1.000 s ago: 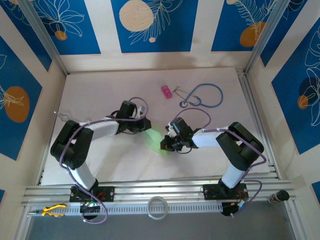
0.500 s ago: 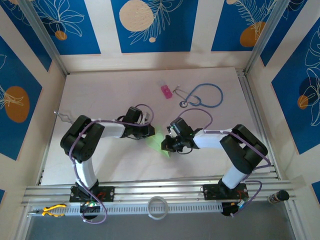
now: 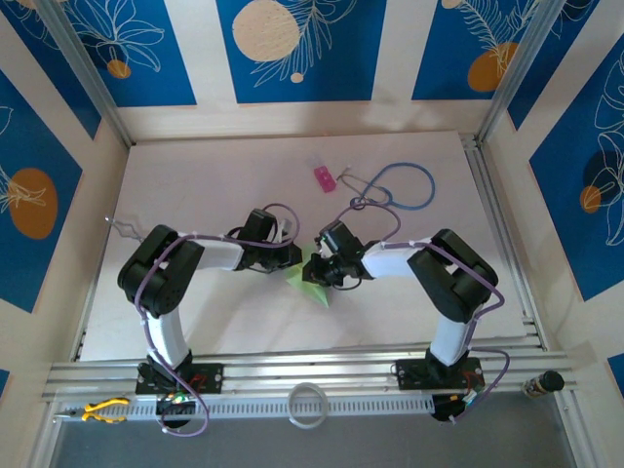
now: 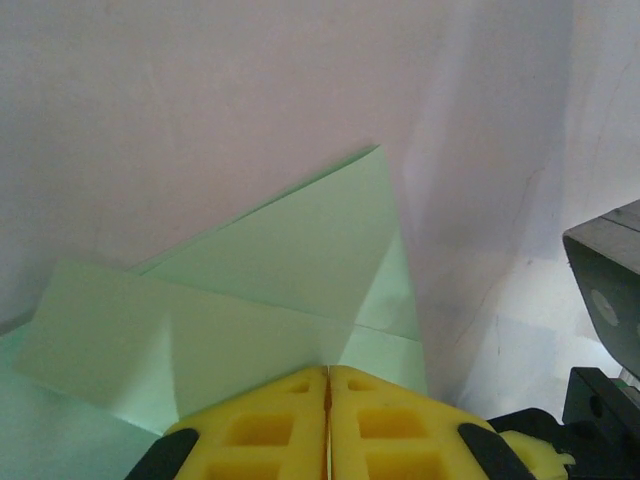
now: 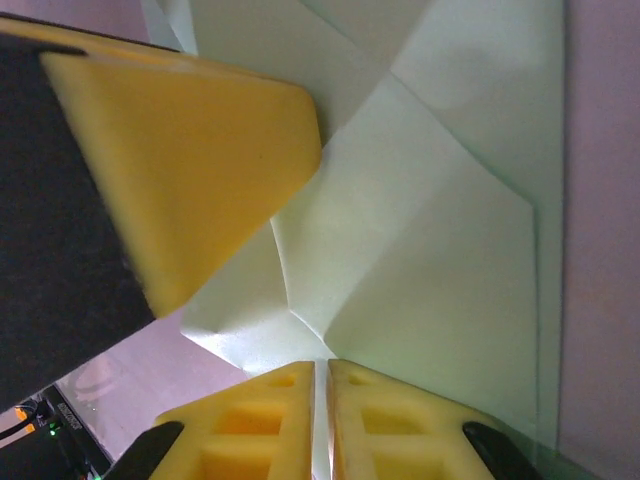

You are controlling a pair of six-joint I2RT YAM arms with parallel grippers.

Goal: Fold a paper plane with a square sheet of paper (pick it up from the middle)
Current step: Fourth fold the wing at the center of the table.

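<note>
Paper: the green paper sheet (image 3: 306, 281), partly folded with slanting creases and not yet a dart, lies on the tabletop (image 3: 195, 185) at the centre of the top view, between the two arms.
Left tool: the left tool (image 4: 327, 378) has its yellow pads pressed together at the bottom of its wrist view, and I judge them to be nipping the near edge of the sheet.
Right tool: the right tool (image 5: 320, 372) has its pads slightly apart at a point where creases meet. One pad of the left tool (image 5: 190, 160) sits at the upper left of that view, just beside the same fold.
Risk, tearing: if both tools hold one thin sheet close together, pulling in opposite directions would probably rip it or drag a crease askew.
Risk, slipping: the left hold is on a narrow edge, and the matte paper could slide out during a lift and let the folds spring open.
Risk, collision: the fingers are nearly touching and a small inward move could knock them together.
Containers: nothing here holds anything else. The pink block (image 3: 324, 177) and the blue stethoscope (image 3: 405, 185) lie loose in the upper middle, well apart from the paper.
</note>
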